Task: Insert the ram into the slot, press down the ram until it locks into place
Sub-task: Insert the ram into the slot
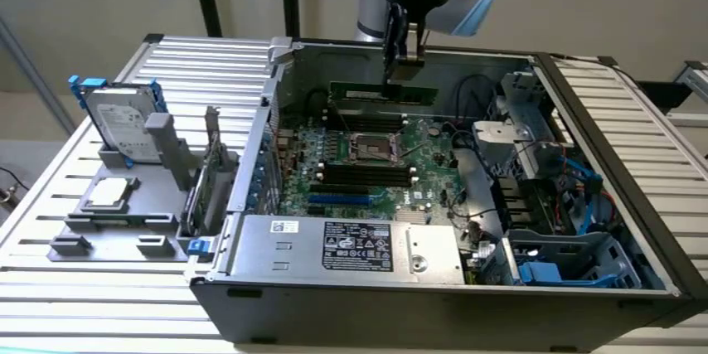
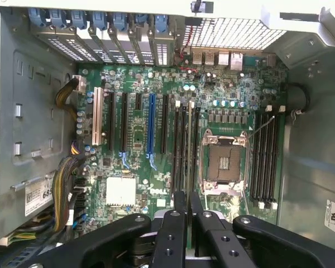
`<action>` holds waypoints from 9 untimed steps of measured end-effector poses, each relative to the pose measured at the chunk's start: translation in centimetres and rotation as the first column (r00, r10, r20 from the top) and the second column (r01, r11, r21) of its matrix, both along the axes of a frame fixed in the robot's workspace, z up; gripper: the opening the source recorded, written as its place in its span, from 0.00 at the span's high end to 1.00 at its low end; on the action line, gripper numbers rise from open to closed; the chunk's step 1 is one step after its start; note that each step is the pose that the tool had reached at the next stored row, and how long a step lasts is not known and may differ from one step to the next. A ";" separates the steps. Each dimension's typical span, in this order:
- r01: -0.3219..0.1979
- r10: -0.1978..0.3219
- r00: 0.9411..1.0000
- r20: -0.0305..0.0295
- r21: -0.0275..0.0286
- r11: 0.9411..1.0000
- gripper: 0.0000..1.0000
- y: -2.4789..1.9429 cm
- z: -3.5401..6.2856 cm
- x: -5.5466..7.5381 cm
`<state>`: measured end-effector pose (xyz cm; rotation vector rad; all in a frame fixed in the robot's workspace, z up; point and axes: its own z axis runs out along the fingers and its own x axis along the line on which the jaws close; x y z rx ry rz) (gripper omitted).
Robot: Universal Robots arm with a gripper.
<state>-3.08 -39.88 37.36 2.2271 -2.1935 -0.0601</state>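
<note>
Exterior view: the hand (image 1: 400, 74), clamped on the ram (image 1: 360, 93) at its upper edge, holds it level and lengthwise above the slot (image 1: 354, 118) beside the processor socket (image 1: 370, 148) on the motherboard (image 1: 437, 151), apparently lined up for a straight descent.

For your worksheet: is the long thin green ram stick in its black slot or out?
Out: tool grips green ram stick, raised above the black slots.
</note>
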 end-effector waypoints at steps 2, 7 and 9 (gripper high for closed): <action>0.008 -0.008 1.000 0.000 0.000 1.000 0.87 0.00 -0.37 -0.1; 0.017 -0.017 1.000 0.000 0.000 1.000 0.87 -0.02 -1.28 -0.4; 0.018 -0.018 1.000 0.000 0.000 1.000 0.87 -0.06 -1.64 -0.4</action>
